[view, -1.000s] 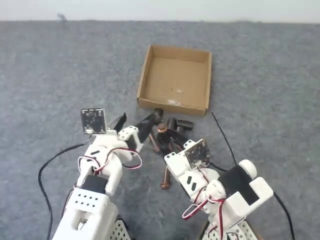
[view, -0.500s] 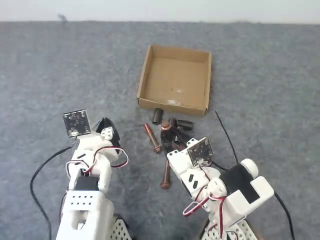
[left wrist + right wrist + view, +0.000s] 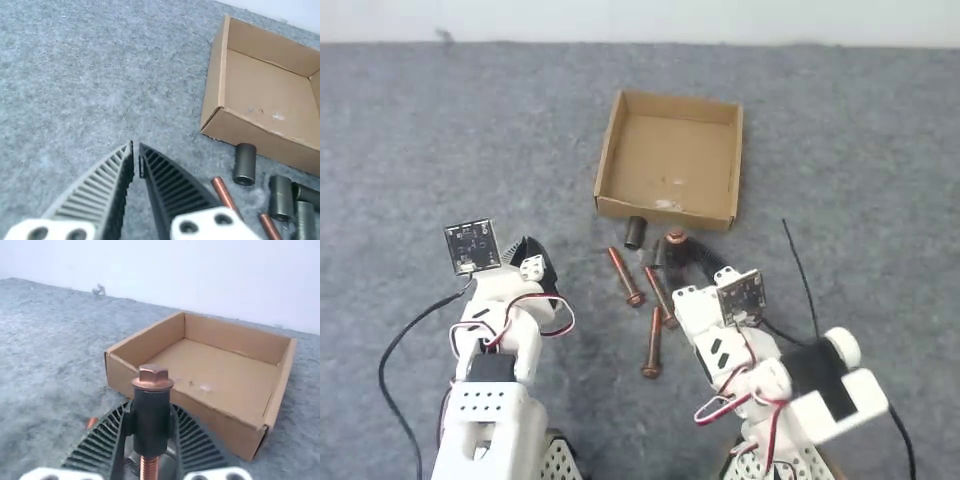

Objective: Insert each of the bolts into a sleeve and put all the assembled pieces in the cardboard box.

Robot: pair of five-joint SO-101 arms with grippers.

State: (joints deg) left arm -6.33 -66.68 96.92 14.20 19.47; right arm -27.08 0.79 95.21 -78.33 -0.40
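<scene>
The right gripper (image 3: 150, 410) is clamped on the sleeve (image 3: 149, 429) with the bolt (image 3: 152, 378) standing upright in it, cardboard box (image 3: 227, 432) just at its 12 o'clock, left gripper (image 3: 136, 150) closed on nothing away at 9 o'clock, and a tilt over that near wall could let the bolt slide out!

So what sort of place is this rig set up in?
Probably a small lab or hobby bench, not a factory line: a grey felt-like mat covers the table, a plain white wall stands behind, and the work is just a cardboard box with loose bolts and sleeves.
</scene>
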